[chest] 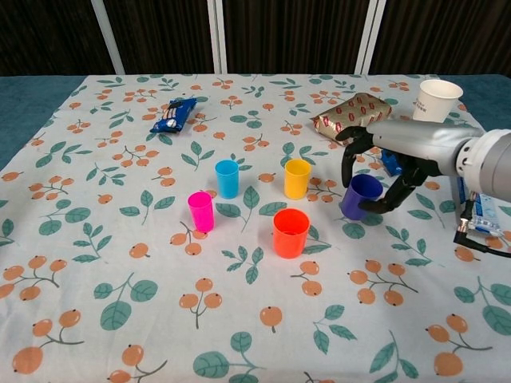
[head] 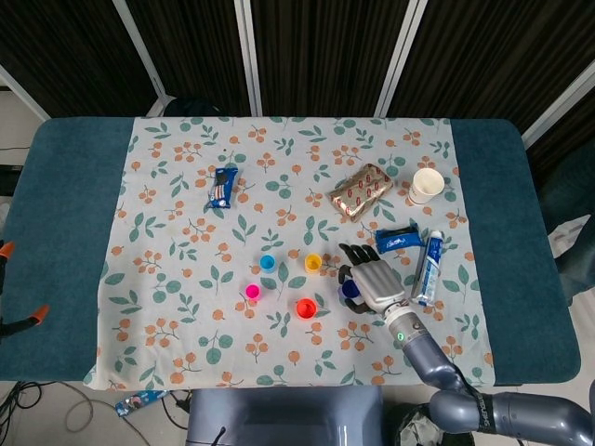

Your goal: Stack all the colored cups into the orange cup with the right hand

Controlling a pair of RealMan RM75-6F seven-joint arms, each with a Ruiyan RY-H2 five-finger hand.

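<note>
Chest view: I have the right hand wrapped around the small purple plastic cup, which is tilted and clear of the floral tablecloth, just right of the orange plastic cup.
Left hand: visible only at the far left edge of the head camera.
Other cups: the yellow cup, blue cup and pink cup stand upright near the orange one, each apart.
Handling: I judge the purple cup light, stiff and smooth, so liable to slip; I would hold it across the side wall near the rim, leaving the base free to enter the orange cup.
Writing: the gold wrapped packet, blue snack wrapper and white paper cup carry print too small for me to read.
</note>
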